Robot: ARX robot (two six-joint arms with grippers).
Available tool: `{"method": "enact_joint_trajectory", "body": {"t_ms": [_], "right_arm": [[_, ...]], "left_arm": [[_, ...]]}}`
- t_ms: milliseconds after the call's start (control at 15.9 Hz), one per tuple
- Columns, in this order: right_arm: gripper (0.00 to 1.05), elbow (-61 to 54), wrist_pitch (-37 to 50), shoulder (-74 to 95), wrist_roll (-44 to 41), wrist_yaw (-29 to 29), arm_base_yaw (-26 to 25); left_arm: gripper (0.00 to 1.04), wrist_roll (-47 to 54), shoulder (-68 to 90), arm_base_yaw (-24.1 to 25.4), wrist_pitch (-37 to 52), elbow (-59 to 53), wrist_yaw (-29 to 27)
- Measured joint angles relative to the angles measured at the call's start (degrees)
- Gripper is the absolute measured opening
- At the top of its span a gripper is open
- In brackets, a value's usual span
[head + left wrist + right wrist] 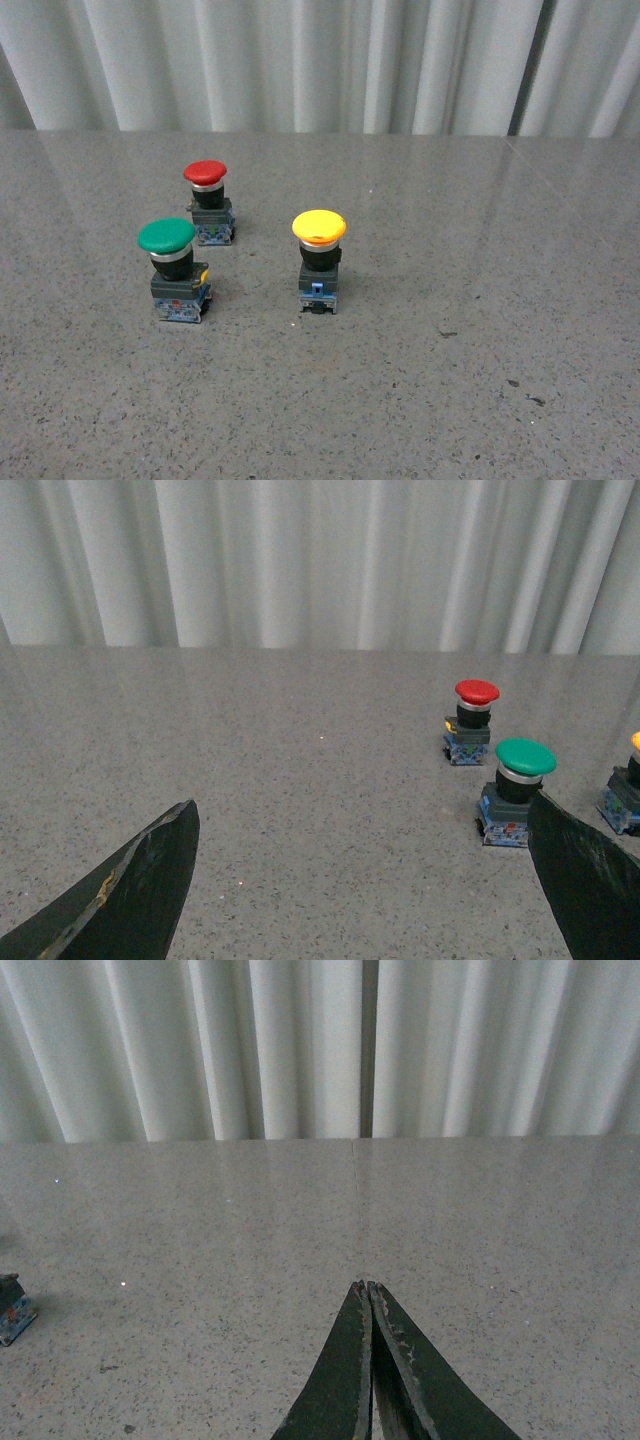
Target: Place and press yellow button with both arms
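In the front view, the yellow button point(319, 260) stands upright on the grey table point(480, 330), right of the green button point(172, 268) and the red button point(209, 200); neither arm shows there. Left gripper point(360, 880) is wide open over bare table, with the yellow button cut off at the picture's edge. Right gripper point(371, 1295) has its tips pressed together on nothing, and a blue base point(12, 1308) is half hidden at the border.

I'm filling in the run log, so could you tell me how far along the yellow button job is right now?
Nothing looks done. The yellow button stands upright on the table, apart from the green button and red button, with no arm near it in the front view. Nothing is in hand: the left gripper is open and empty, the right gripper shut on nothing. Placing and pressing remain.
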Motion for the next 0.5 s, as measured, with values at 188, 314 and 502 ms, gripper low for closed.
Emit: {"method": "enact_joint_trajectory", "body": {"t_ms": [188, 314, 502], "right_arm": [[0.02, -1.8, -0.6, -2.9, -0.1, 0.0, 0.0], [0.02, -1.8, -3.0, -5.9, -0.2, 0.0, 0.0], [0.02, -1.8, -6.5, -9.3, -0.2, 0.0, 0.0]], "left_arm": [[0.98, 0.0, 0.0, 0.0, 0.0, 0.0, 0.0], [0.98, 0.0, 0.0, 0.0, 0.0, 0.0, 0.0], [0.98, 0.0, 0.0, 0.0, 0.0, 0.0, 0.0]]}}
